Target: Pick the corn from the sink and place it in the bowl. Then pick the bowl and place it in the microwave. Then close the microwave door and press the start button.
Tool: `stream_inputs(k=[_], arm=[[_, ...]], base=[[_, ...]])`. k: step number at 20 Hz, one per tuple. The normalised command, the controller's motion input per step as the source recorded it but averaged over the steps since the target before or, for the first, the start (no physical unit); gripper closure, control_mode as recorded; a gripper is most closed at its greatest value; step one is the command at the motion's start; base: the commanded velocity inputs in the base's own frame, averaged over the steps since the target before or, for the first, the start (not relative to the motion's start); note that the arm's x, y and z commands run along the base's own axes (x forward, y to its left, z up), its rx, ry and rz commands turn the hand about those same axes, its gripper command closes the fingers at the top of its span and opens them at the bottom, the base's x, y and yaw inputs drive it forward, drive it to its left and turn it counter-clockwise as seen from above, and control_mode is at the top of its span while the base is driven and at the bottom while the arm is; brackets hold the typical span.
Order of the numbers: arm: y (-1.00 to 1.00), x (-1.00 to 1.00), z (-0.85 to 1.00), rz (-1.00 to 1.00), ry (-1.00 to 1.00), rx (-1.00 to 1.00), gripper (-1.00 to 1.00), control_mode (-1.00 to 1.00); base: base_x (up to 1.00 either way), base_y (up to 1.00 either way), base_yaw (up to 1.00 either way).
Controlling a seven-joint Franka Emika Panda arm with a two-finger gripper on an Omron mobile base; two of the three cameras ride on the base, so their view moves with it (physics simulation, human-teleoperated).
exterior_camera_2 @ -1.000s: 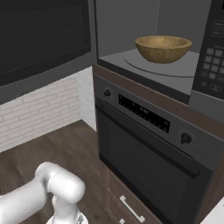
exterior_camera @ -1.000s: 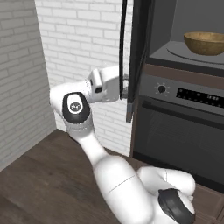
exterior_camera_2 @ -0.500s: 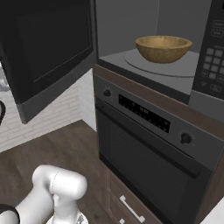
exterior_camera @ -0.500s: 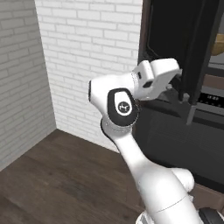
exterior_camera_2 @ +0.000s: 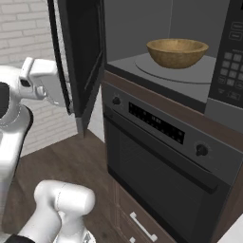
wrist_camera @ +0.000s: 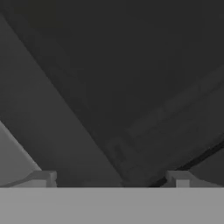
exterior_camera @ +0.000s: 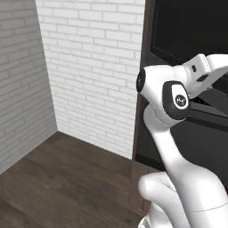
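Note:
The golden-brown bowl [exterior_camera_2: 177, 52] sits on the turntable inside the open microwave [exterior_camera_2: 142, 28]. From here the bowl's inside is hidden, so no corn shows, and the sink is out of view. The black microwave door [exterior_camera_2: 81, 57] stands partly swung in at the left of the cavity. My gripper [exterior_camera_2: 60, 92] presses against the door's outer face. Up close, in the hand view, the dark glossy door [wrist_camera: 109, 87] spreads ahead of my gripper [wrist_camera: 111, 179], whose fingertips [wrist_camera: 43, 177] stand wide apart, open and holding nothing. The left base view has the door [exterior_camera: 191, 26] behind my arm.
Under the microwave is a dark oven [exterior_camera_2: 156, 161] with two round knobs and a display. The microwave's keypad [exterior_camera_2: 232, 52] is on the right. A drawer handle [exterior_camera_2: 142, 228] sits low. A white brick wall [exterior_camera: 89, 67] and wooden floor [exterior_camera: 67, 178] lie to the left.
The door has swung from wide open toward the microwave, now about half shut. My arm has swept right along with it, staying against its outer face. The bowl has not moved.

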Motion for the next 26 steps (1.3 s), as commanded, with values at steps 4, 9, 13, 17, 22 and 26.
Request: stream_inputs(k=[4,9,13,17,22,26], arm=[[-0.96,0.63,-0.04,0.03,0.0,0.11,-1.0,-1.0],[-0.85,0.65,-0.04,0.05,0.0,0.12,-1.0,-1.0],[-0.76,0.51,-0.03,0.05,-0.05,0.11,-1.0,-1.0],[-0.8,0.33,-0.04,0.08,-0.14,0.13,-1.0,-1.0],[-0.74,0.3,-0.02,0.1,-0.22,0.14,-1.0,-1.0],[-0.58,0.43,-0.07,0.11,-0.21,0.14,-1.0,-1.0]], base=[[0.0,0.0,0.0],[0.0,0.0,0.0],[0.0,0.0,0.0],[0.0,0.0,0.0],[0.0,0.0,0.0],[0.0,0.0,0.0]])
